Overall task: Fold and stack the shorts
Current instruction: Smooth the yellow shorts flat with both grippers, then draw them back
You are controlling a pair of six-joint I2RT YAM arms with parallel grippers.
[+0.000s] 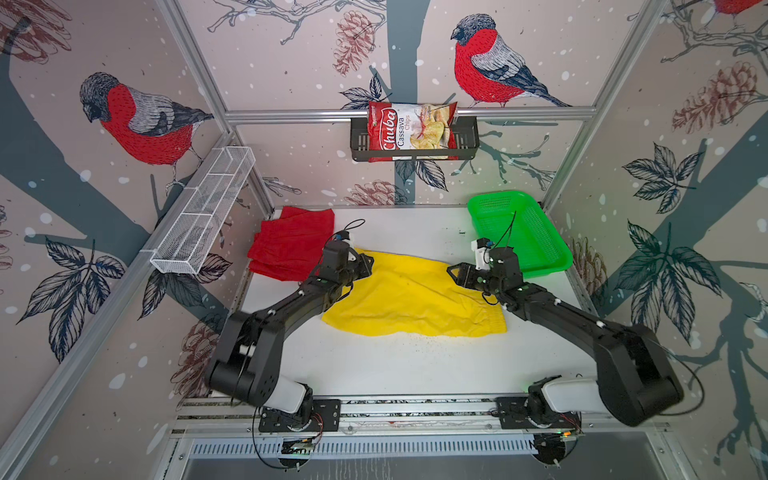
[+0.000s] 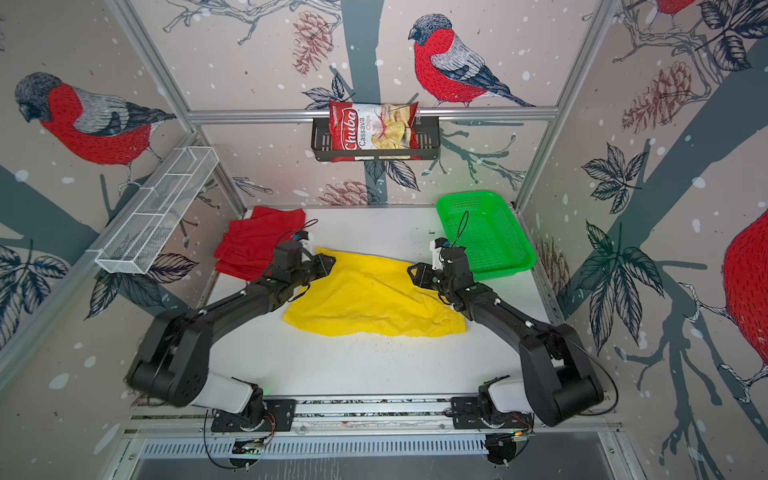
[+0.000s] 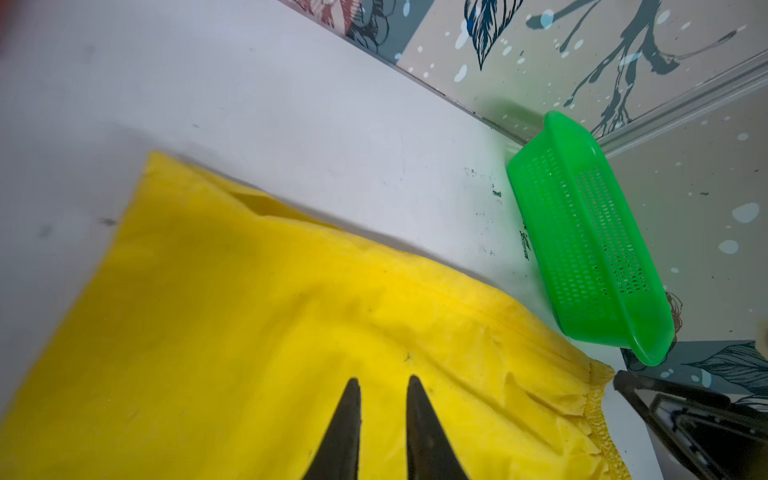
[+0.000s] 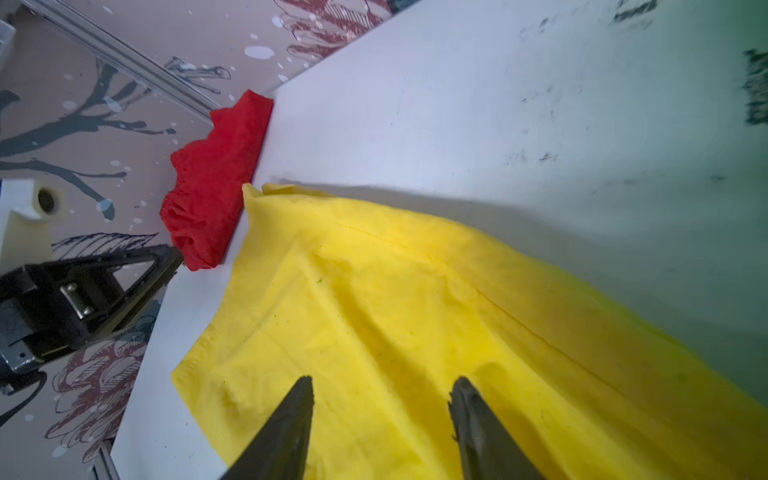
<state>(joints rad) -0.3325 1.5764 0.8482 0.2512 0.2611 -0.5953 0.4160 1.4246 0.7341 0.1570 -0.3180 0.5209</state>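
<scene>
**A:** Top view?
**B:** The yellow shorts (image 1: pixel 415 299) lie spread mid-table (image 1: pixel 395 365). The red shorts (image 1: pixel 291 245) sit far left.
**A:** Left wrist?
**B:** The left gripper (image 3: pixel 382 380) hovers over yellow cloth, jaws narrowly parted, seemingly holding nothing.
**A:** Right wrist?
**B:** The right gripper (image 4: pixel 384 379) stands wide apart above the yellow shorts, empty.

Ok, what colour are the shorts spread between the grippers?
Bright yellow; the shorts show best in a top view.

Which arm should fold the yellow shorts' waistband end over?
Right, likely. The right claw hangs open right over the waistband end of the yellow shorts; the left claw sits at the opposite end, beside the red shorts.
</scene>
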